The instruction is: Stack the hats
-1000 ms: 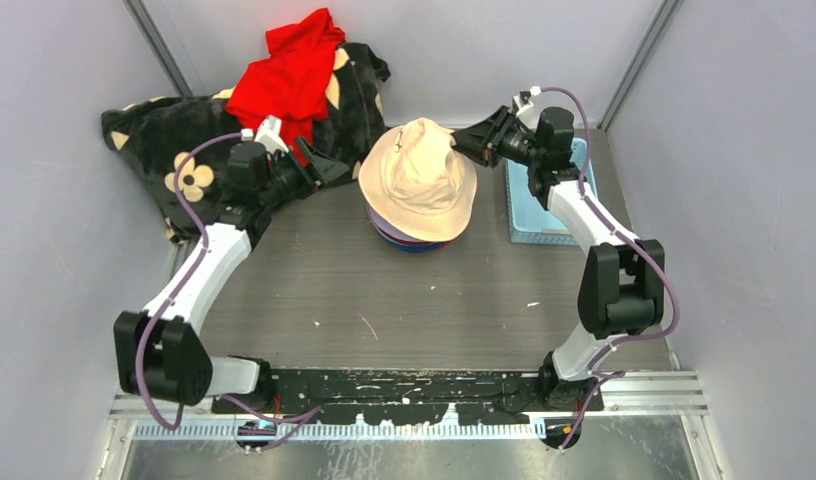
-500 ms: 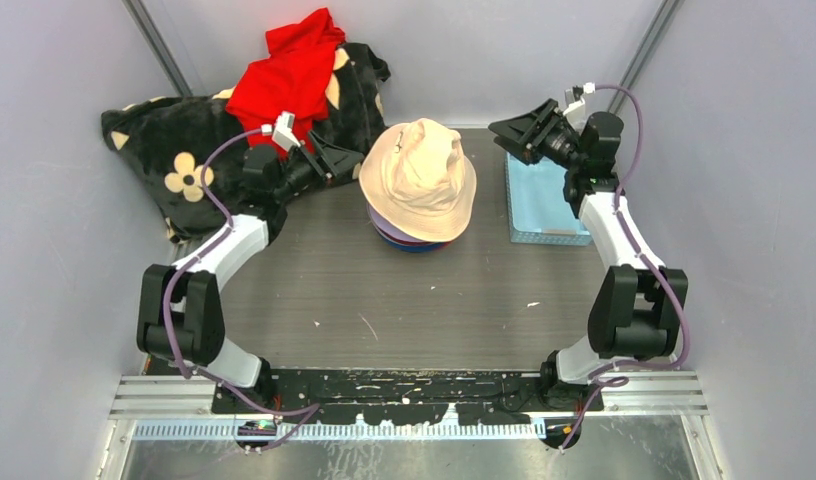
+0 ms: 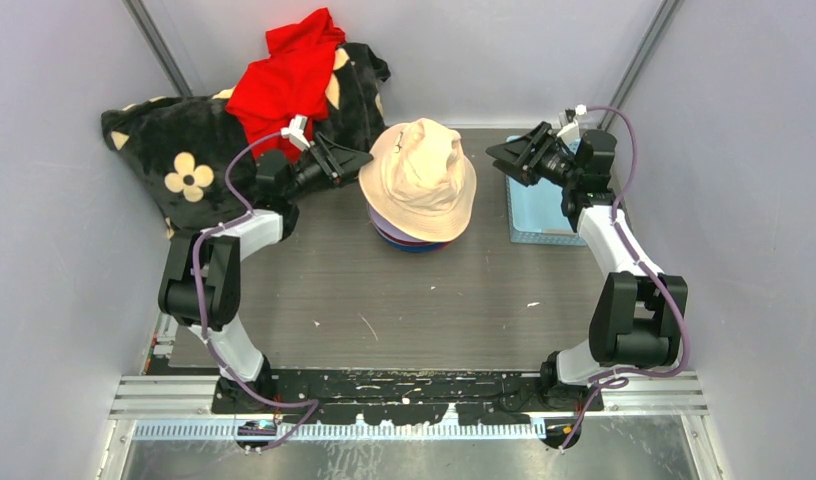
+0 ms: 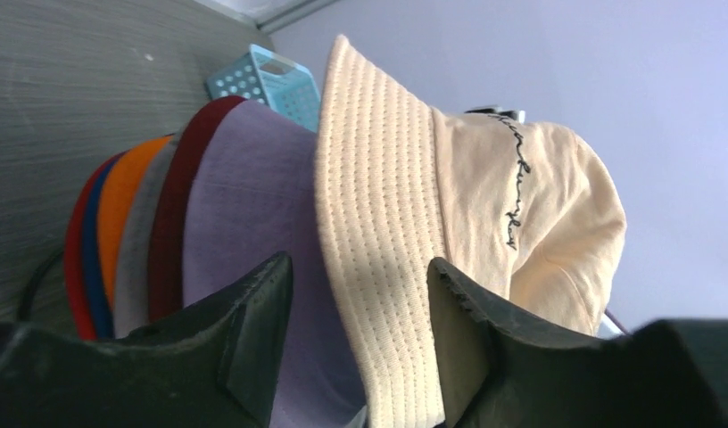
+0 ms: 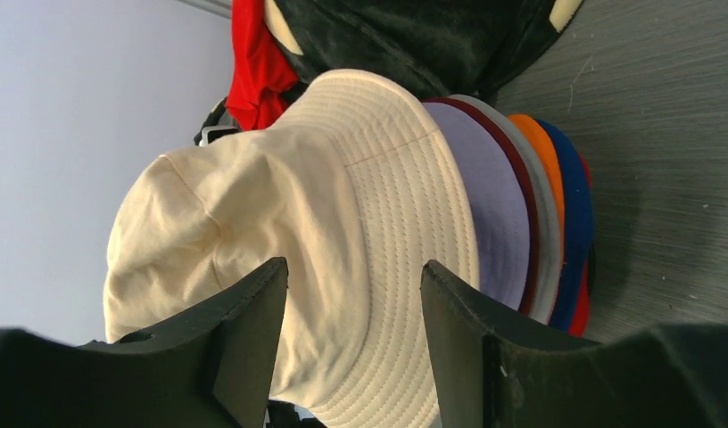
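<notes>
Two robot arms reach over a dark grey table [image 3: 384,300], one on each side of a single pile of hats [image 3: 414,240] that sits toward the back of the table, roughly midway between left and right. A cream hat [image 3: 421,170] tops the pile, its crown pushed up and creased, with a line of dark script stitched down the crown. Beneath it the brims show in layers: a lavender hat [image 4: 244,196], then a maroon hat [image 4: 186,178], a grey hat [image 4: 155,223], an orange hat [image 4: 124,205], and at the bottom a blue hat [image 4: 95,259] and a red hat [image 4: 73,259].

The left pincer [image 3: 364,158] points at the pile from the left, its tips just beside the cream brim; whether they touch it is not clear. Its two fingers are spread apart and grip nothing. The right pincer [image 3: 496,152] hovers on the right, clearly apart from the pile, its fingers also spread and empty.

A pale blue basket [image 3: 544,215] sits behind the right arm. At the back left corner lies a black blanket [image 3: 164,140] with cream flowers, with a bright red garment [image 3: 284,80] draped over it.
</notes>
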Controlling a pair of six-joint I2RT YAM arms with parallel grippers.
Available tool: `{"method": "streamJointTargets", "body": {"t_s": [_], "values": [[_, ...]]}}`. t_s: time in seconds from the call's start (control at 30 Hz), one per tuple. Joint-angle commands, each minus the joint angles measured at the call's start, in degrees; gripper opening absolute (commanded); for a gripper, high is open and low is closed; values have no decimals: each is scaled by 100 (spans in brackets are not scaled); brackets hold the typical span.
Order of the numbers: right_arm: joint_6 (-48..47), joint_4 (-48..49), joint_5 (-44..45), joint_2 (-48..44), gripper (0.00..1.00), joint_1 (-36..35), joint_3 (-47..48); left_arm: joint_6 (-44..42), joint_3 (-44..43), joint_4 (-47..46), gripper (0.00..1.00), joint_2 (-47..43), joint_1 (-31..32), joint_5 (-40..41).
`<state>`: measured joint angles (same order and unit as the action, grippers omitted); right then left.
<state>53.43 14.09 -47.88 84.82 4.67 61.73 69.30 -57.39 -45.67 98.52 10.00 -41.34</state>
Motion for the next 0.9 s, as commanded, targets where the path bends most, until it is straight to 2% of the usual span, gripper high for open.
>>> {"method": "streamJointTargets", "body": {"t_s": [0.0, 0.07, 0.17, 0.23, 0.37, 0.53, 0.63, 0.87], "values": [[-144, 173, -58, -270, 61, 82, -86, 919, -255, -1690, 53, 379, -22, -427], [-145, 173, -78, -272, 61, 116, -106, 1429, -295, -2422, 43, 644, -27, -483], [-160, 170, -100, -273, 61, 160, -121, 2170, -443, -3271, 14, 1033, -33, -568], [-176, 157, -112, -266, 61, 173, -121, 2318, -439, -3427, 0, 1146, -33, -524], [-334, 23, -107, -217, 60, 179, -123, 2083, -275, -3055, 0, 1044, -80, -408], [-608, -209, -107, 26, 60, 164, -156, 1127, -188, -1503, 0, 674, -117, -352], [-614, -22, -144, 115, 60, 142, -289, 621, -262, -644, 0, 581, -112, -325], [-511, 473, -223, 359, 59, 0, -458, 114, -687, 333, 0, 724, -103, -243]]}}
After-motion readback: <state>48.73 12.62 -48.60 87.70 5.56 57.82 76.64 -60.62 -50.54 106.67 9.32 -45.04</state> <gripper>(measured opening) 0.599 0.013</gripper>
